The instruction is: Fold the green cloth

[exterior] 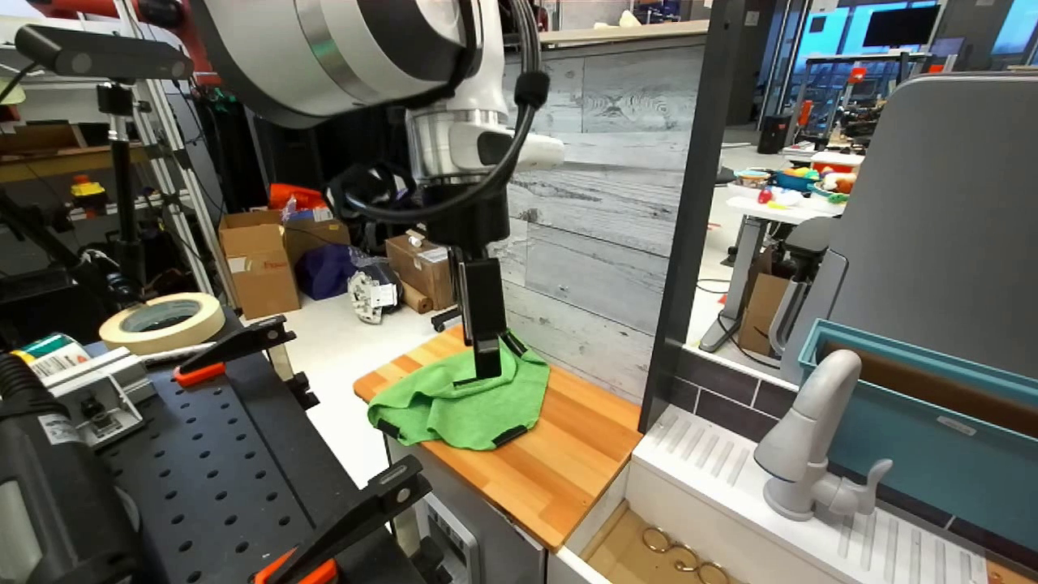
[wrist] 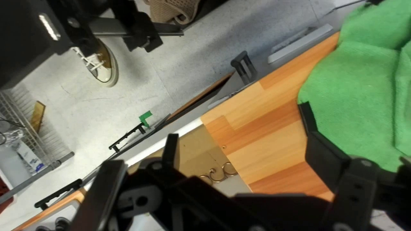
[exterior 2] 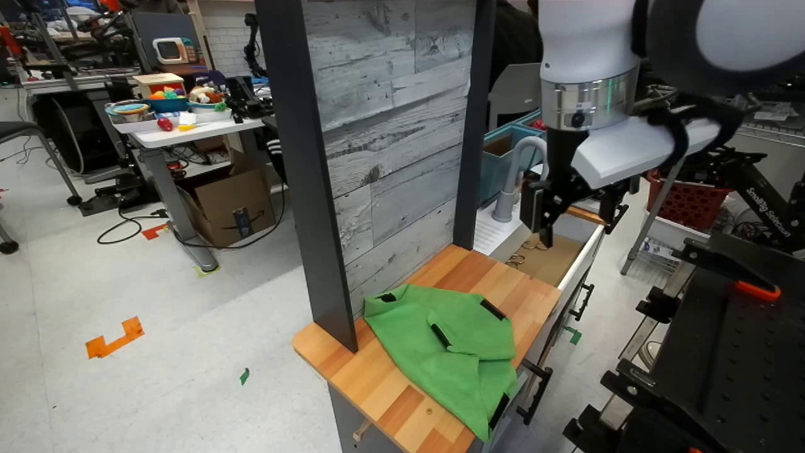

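Observation:
The green cloth (exterior: 454,410) lies wrinkled on the wooden tabletop (exterior: 584,422), with small black patches near its edges. In an exterior view the cloth (exterior 2: 434,358) has a flap with a black patch turned over its middle, and one corner reaches past the tabletop edge. My gripper (exterior 2: 578,229) is open and empty, raised above the basin end of the tabletop, apart from the cloth. In an exterior view the gripper (exterior: 486,365) overlaps part of the cloth. In the wrist view the fingers (wrist: 239,123) are wide apart and the cloth (wrist: 359,86) is at the right.
A grey wood-plank panel (exterior: 592,195) with dark posts stands along one side of the tabletop. A grey faucet (exterior: 811,446) and a basin with metal rings (exterior: 685,560) adjoin it. A black perforated table (exterior: 219,462) with clamps stands opposite the panel.

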You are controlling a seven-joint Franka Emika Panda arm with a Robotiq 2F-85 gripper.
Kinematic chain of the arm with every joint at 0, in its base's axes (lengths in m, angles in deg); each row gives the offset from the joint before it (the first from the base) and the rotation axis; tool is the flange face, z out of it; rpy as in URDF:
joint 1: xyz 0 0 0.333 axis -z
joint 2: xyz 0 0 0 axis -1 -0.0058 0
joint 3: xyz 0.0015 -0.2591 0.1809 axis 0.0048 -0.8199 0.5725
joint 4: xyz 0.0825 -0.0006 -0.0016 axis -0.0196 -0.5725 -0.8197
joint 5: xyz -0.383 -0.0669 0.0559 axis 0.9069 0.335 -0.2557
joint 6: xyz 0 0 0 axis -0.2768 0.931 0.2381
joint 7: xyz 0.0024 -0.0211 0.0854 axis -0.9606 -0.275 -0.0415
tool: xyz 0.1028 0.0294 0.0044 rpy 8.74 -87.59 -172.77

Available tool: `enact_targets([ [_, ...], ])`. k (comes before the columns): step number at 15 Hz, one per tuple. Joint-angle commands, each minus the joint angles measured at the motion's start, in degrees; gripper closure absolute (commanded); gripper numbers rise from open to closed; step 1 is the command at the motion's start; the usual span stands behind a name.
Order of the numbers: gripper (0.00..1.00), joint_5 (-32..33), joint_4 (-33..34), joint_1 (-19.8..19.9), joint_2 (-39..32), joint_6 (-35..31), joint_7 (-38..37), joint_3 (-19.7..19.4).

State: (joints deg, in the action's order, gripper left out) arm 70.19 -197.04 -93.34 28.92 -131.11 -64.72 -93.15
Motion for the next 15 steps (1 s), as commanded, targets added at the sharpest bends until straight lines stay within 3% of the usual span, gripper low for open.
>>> enact_targets([
  [1, 0.0, -5.93, 3.15, -0.05, -6.07, -10.09, 4.66, -0.73],
  [4, 0.0, -14.41, 4.63, 2.34, -10.22, -16.24, 14.04, 1.95],
  [8, 0.0, -23.18, 8.51, 3.84, -15.96, -17.74, 26.92, 4.0],
  [11, 0.0, -25.9, 11.33, 2.99, -19.33, -17.31, 32.25, 3.49],
  [15, 0.0, -26.43, 14.55, 0.14, -23.21, -17.03, 33.54, 1.5],
])
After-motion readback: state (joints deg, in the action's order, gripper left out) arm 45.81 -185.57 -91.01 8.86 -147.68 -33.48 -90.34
